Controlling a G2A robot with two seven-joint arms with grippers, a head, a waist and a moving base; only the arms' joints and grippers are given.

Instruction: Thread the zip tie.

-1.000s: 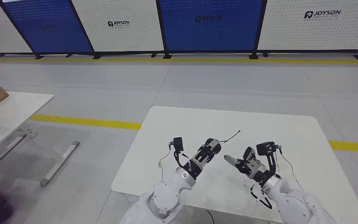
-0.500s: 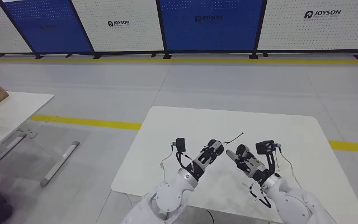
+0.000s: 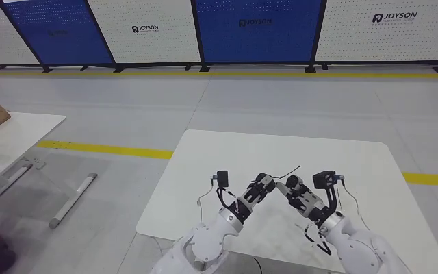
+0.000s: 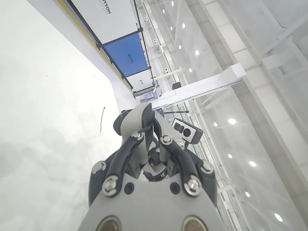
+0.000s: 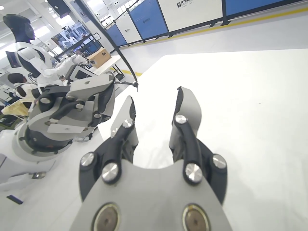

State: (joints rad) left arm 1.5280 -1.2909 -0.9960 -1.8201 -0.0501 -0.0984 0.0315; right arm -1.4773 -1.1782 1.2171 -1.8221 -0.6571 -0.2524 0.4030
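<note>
**Right gripper (image 5: 156, 94) has closed in on the held zip tie (image 3: 287, 172)**

Since a second ago the right gripper has slid toward the robot's left, and the left gripper (image 3: 268, 181) has edged across to meet it. The two now sit almost tip to tip above the near part of the tabletop (image 3: 342, 154). The tie's free end has drifted a little to the robot's right along with them.

The left gripper is pinched tight on the zip tie, and its wrist view shows the black strap crossing between the closed pads. The right gripper stands about half open and holds nothing.

From above, the tie's long axis runs diagonally from the left fingertips, away from the robot and toward its right. The small head is at the far end, clear of the tabletop. In the right wrist view the strap leaves the left fingertips, turns sharply, then arcs up and away, so the head points off and upward, not at either gripper.

What matters for the next move is how strap and open fingers line up. The strap's bend sits just beside the tip of the right gripper's finger nearer the left arm, outside the gap. The right gripper is therefore the arm placed to take the free length. By my reading it has to bring that gap across to the strap before it can grip, and threading has not begun.
</note>
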